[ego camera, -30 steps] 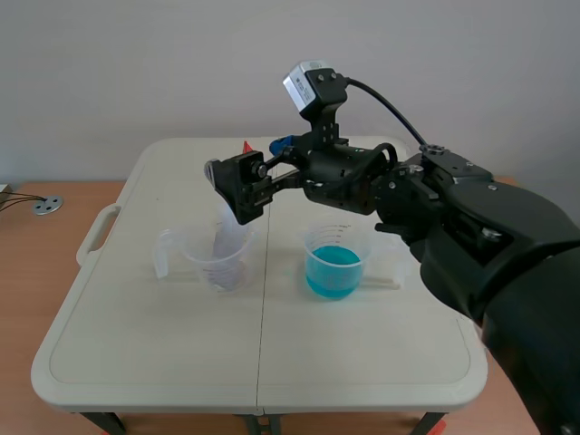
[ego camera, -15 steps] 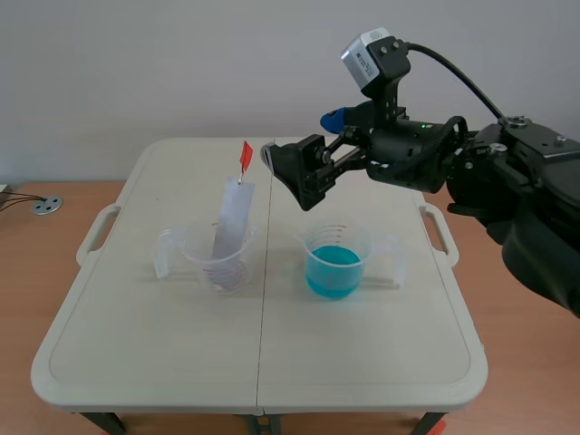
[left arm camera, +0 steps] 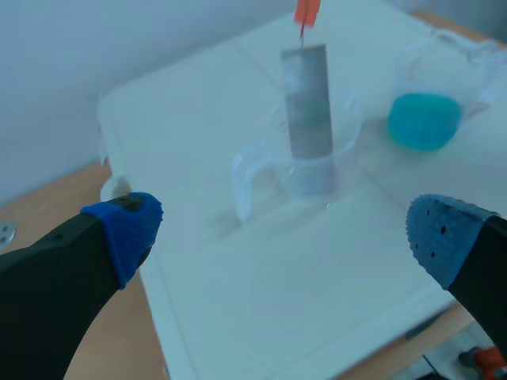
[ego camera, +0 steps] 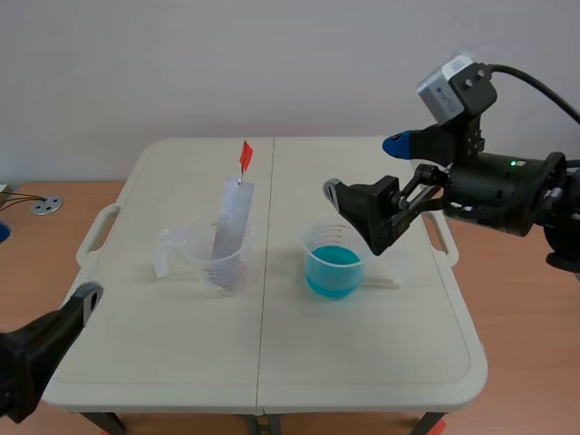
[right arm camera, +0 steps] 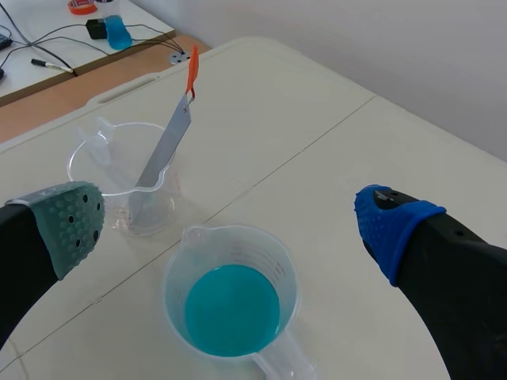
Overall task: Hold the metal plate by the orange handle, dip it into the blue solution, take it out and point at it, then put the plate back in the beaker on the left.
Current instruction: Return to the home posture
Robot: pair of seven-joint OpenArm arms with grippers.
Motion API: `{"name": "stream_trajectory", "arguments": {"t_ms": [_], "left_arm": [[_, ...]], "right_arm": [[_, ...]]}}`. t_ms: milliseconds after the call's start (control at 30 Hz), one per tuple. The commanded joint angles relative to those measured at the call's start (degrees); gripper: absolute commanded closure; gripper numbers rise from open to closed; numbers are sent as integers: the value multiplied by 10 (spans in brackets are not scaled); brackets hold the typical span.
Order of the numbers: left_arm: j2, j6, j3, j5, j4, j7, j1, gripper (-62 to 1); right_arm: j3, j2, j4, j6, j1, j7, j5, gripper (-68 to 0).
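Note:
The grey metal plate [ego camera: 231, 227] leans upright in the clear left beaker [ego camera: 217, 263], its orange handle [ego camera: 246, 156] sticking up free. The beaker of blue solution [ego camera: 335, 267] stands to its right. My right gripper [ego camera: 362, 168] hovers open above and just right of the blue beaker, holding nothing. In the right wrist view the right gripper [right arm camera: 230, 226] spans the blue beaker [right arm camera: 231, 309], with the plate [right arm camera: 166, 154] ahead. My left gripper [ego camera: 72, 313] hovers at the table's near left corner. In the left wrist view the left gripper [left arm camera: 285, 237] is open, short of the plate [left arm camera: 309, 111].
The white folding table [ego camera: 362, 362] has moulded handles at its left [ego camera: 95, 231] and right [ego camera: 437, 237] edges. A round metal disc [ego camera: 47, 206] lies on the brown surface to the left. Cables and small items [right arm camera: 103, 28] lie on a side bench beyond the table.
The right arm has pulled back from above the left beaker to the right, fingers open, leaving the plate standing in that beaker. The left arm has come into view at the lower left.

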Motion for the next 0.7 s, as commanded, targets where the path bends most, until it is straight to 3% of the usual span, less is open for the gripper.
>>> {"name": "stream_trajectory", "arguments": {"t_ms": [0, 367, 667], "left_arm": [[3, 2, 2, -4, 10, -8, -6, -623], [3, 2, 12, -3, 24, -8, -41, -623], [3, -12, 12, -3, 24, -8, -41, -623]], "right_arm": [[13, 8, 23, -6, -10, 10, 6, -663], [74, 16, 135, -32, -146, 10, 6, -663], [97, 16, 204, -70, -247, 21, 1, -663]]}}
